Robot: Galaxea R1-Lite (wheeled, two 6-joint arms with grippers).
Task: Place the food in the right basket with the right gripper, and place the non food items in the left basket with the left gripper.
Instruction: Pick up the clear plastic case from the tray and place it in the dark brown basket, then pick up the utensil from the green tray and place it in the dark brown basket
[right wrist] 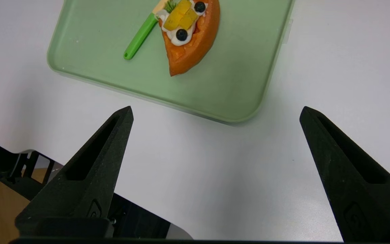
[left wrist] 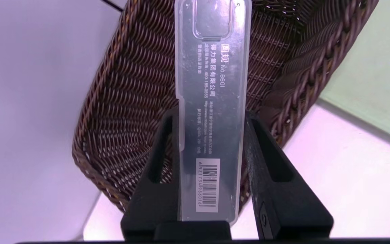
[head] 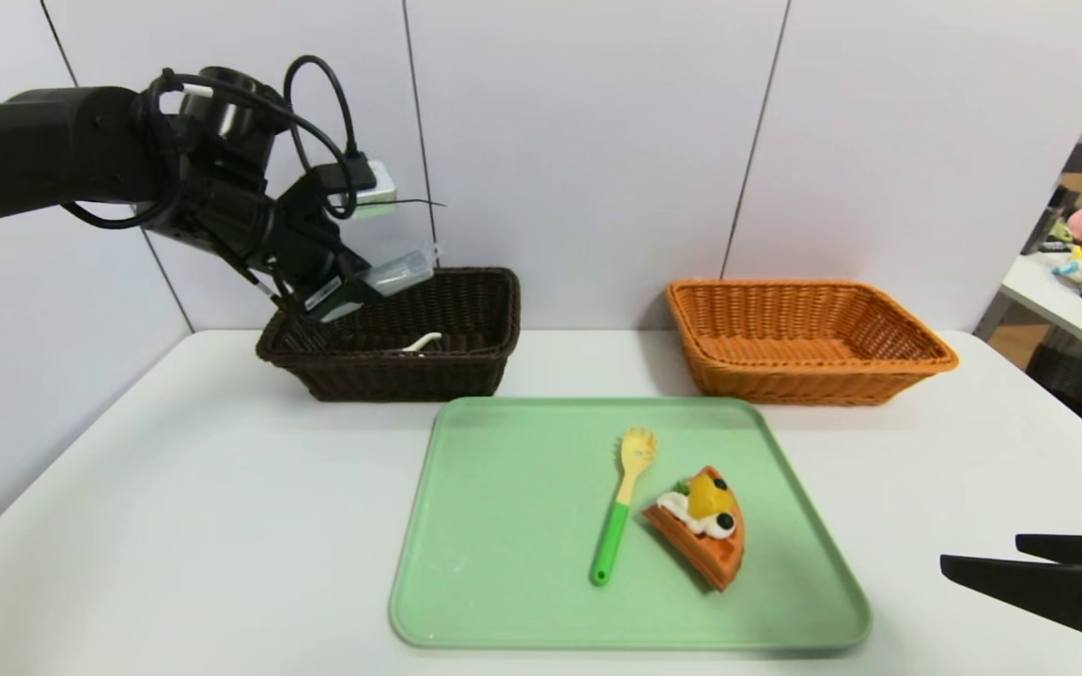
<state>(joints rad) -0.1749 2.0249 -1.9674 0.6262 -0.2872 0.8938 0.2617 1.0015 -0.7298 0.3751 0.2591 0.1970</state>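
Your L gripper [left wrist: 212, 135]: closed on clear compass case [left wrist: 215, 84], over far-L dark basket [left wrist: 96, 88], prob. for drop; R gripper [right wrist: 216, 112]: wide, empty, near R.

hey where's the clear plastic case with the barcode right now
The clear plastic case is between the left gripper's jaws, over the dark brown basket on the robot's left, as both the head and left wrist views show.

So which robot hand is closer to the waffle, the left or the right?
Right. The open right pincer is off the tray's near right corner, beside the waffle. The left pincer is farther, above the dark basket.
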